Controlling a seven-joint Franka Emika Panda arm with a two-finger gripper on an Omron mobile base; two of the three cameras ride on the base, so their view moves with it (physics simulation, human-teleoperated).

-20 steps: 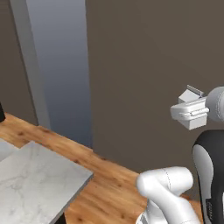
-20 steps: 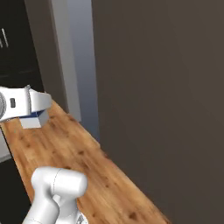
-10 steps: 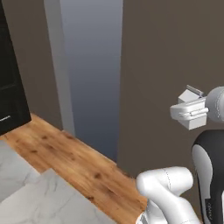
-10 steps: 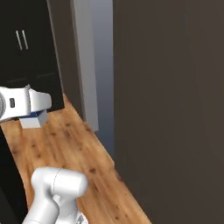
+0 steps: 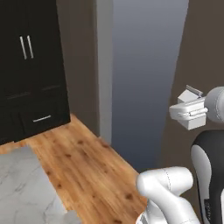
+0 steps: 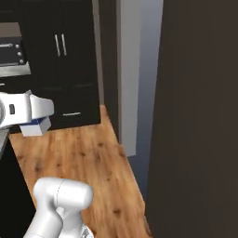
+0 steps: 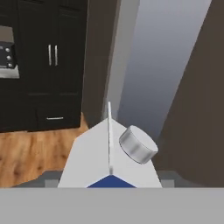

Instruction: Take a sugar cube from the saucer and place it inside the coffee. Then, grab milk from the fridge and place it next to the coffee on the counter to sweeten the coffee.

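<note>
1. Wood flooring (image 5: 87, 170) runs between black cabinets (image 5: 30, 65) with silver handles and a tall dark panel (image 6: 200, 116) on the right; a pale grey-blue strip (image 5: 144, 74) stands between them, and I cannot tell what it is.
2. Marble counter (image 5: 22, 188) shows just a corner at the lower left of the left base view, its far side cut off by the frame.
3. From the hand view the milk (image 7: 109, 153) fills the lower middle: white gabled top with a centre ridge, a round grey cap on its right slope, and a sliver of dark blue at the bottom, the rest cut off by the edge.
4. The gripper's finger tips are hidden behind the carton, so the contact itself is not visible; it holds the milk with the jaws spread fairly wide on it.
5. In the right base view the gripper (image 6: 35, 118) sits at the left edge, and the carton's white-and-blue lower part pokes out under the white hand.
6. In the left base view the hand is at the right edge, with the carton's white gable poking out above it.
7. A silver-fronted appliance (image 6: 11, 56) with light grey knobs is half cut off at the left of the right base view.
</note>
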